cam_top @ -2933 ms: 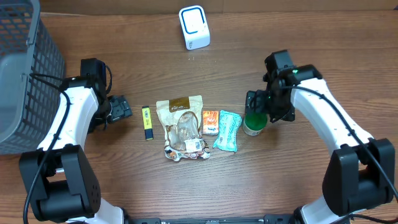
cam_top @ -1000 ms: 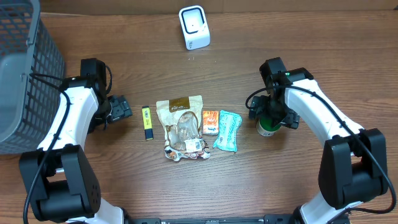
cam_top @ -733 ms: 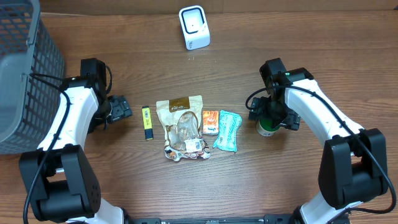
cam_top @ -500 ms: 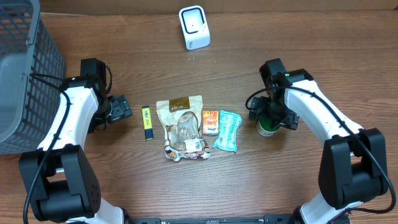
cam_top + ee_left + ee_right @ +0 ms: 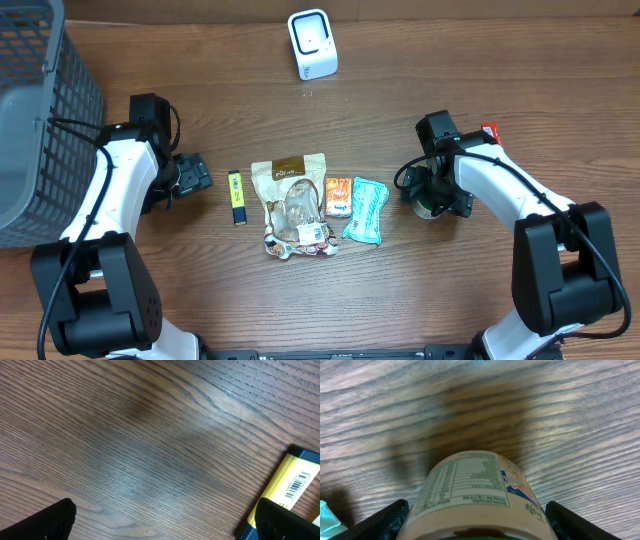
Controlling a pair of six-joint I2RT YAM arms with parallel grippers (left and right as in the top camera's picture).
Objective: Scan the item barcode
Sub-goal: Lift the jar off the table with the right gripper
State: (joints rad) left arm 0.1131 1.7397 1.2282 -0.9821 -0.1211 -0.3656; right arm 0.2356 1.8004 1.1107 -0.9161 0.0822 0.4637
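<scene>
Woodgrain is running across the table, where a round, paper-labelled jar is standing at three o'clock of the crinkly teal packet, its top mostly hiding beneath the right gripper. Those jaws are straddling the jar widely; contact is proving hard to judge. The left gripper is gaping wide over bare wood, holding nothing.

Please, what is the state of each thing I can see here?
jar: standing upright.
right end effector: astride the jar, grip unclear.
left end effector: open, empty.
yellow pack: lying flat, barcode up.
scanner: standing upright.
snack pouch: lying flat.
</scene>
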